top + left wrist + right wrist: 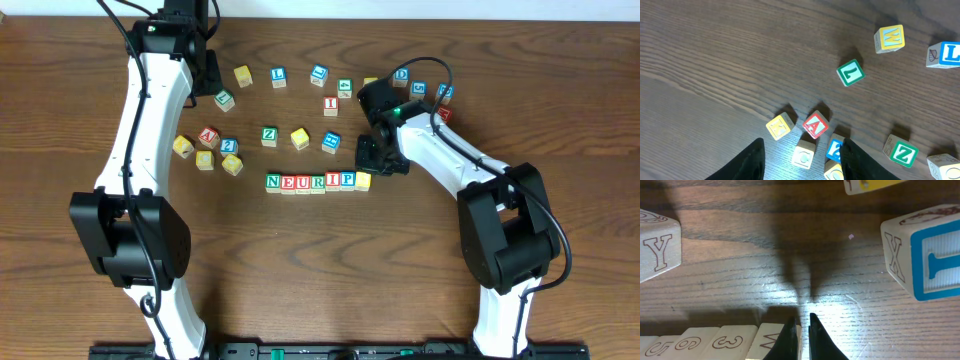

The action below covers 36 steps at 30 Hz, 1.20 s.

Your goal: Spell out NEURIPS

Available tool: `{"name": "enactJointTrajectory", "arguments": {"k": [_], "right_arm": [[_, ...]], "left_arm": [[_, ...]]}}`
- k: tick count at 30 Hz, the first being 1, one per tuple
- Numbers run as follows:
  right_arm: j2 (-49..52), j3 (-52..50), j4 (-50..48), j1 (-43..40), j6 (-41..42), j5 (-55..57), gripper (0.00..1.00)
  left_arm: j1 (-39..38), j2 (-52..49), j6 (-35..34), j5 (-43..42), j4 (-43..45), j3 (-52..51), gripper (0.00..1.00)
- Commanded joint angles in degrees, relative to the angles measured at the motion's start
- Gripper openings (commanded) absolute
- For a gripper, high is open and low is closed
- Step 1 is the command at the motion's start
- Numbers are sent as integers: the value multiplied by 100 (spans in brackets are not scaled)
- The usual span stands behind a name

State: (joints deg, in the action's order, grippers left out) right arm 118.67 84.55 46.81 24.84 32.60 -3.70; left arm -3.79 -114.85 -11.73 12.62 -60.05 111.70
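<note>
The cubes N (273, 182), E (288, 183), U (303, 183), R (318, 183), I (333, 181) and P (347, 180) stand side by side in a row at mid table. A yellow-faced cube (362, 181) closes the row's right end. My right gripper (370, 165) hovers at that end. In the right wrist view it (801, 330) is shut and holds nothing, its tips at the right edge of the last cube (771, 341). My left gripper (212, 78) is at the back left. Its jaws (803, 141) stand apart, open, high over loose cubes.
Loose cubes lie behind the row: a second red I (330, 104), green Z (269, 135), a yellow one (300, 138) and a blue one (331, 141). A cluster with red A (815, 125) sits at the left. More cubes line the back around blue L (278, 75).
</note>
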Motion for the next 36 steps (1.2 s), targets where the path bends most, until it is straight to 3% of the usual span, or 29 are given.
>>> {"name": "enactJointTrajectory", "arguments": {"k": [1,21,36], "right_arm": [[0,-35,-4,15,-149,20,4],[0,-35,820,-149,-26,17,4],[0,-35,514,-149,-33,-144,5]], "left_arm": [[24,179,74,111,-37,101,48],[24,179,74,107,-74,101,48],[24,179,74,4,-74,101,47]]}}
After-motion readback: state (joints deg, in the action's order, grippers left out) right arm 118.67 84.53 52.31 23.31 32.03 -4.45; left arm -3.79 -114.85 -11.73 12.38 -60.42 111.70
